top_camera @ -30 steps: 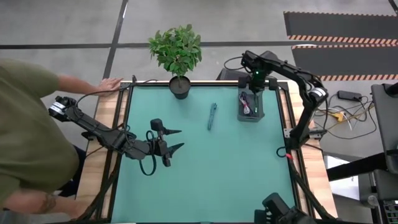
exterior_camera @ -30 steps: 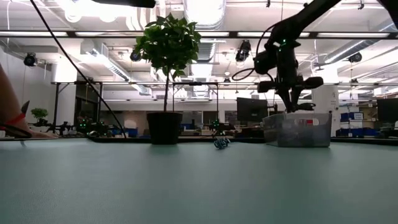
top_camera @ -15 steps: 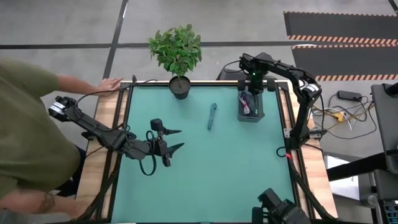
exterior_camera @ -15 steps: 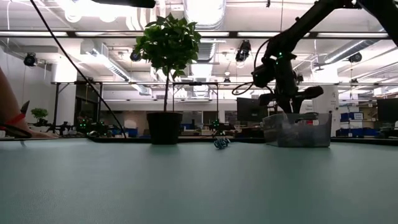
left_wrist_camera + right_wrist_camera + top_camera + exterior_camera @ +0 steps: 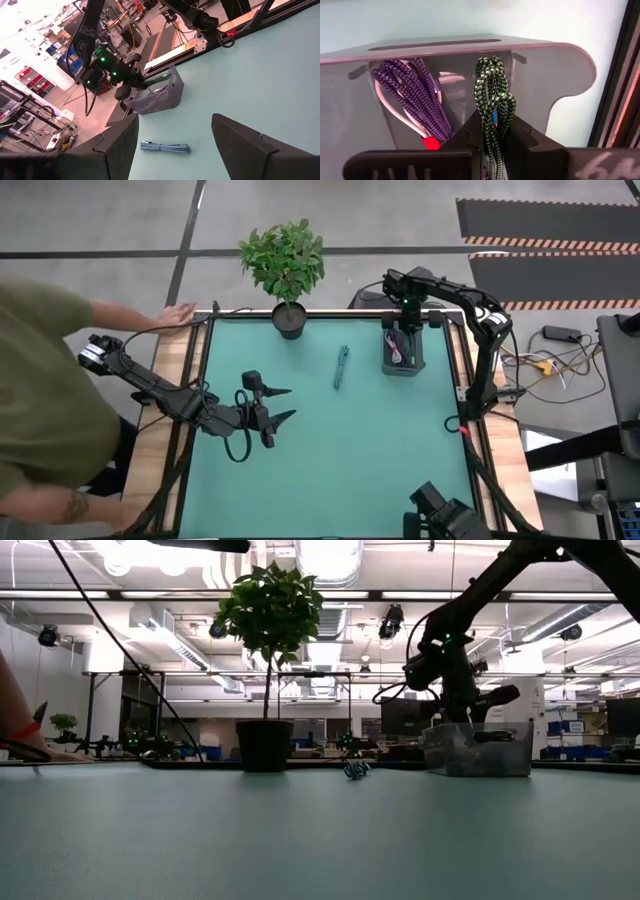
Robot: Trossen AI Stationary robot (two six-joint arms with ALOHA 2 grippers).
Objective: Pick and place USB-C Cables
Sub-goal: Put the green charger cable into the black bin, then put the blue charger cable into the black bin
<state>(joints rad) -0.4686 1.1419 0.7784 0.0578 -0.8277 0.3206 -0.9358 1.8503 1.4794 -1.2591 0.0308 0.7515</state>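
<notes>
The right gripper (image 5: 492, 137) hangs directly over the grey bin (image 5: 403, 350) and is clenched on the green cable (image 5: 493, 100), which it holds between its fingers with the bundle's long axis running about level across the bin's open top. Inside the bin, just beside the green one, lie the purple cable (image 5: 415, 97) and the white cable (image 5: 427, 127). So the thing to be placed is already above its place, and I judge the coming move to be only a release, or a short lowering first. The teal cable (image 5: 341, 367) lies on the green mat to the left of the bin, with its long axis running toward the mat's back edge. The left gripper (image 5: 272, 405) waits farther to the left of the bin, released and empty, so the right arm is nearer to the teal cable.
</notes>
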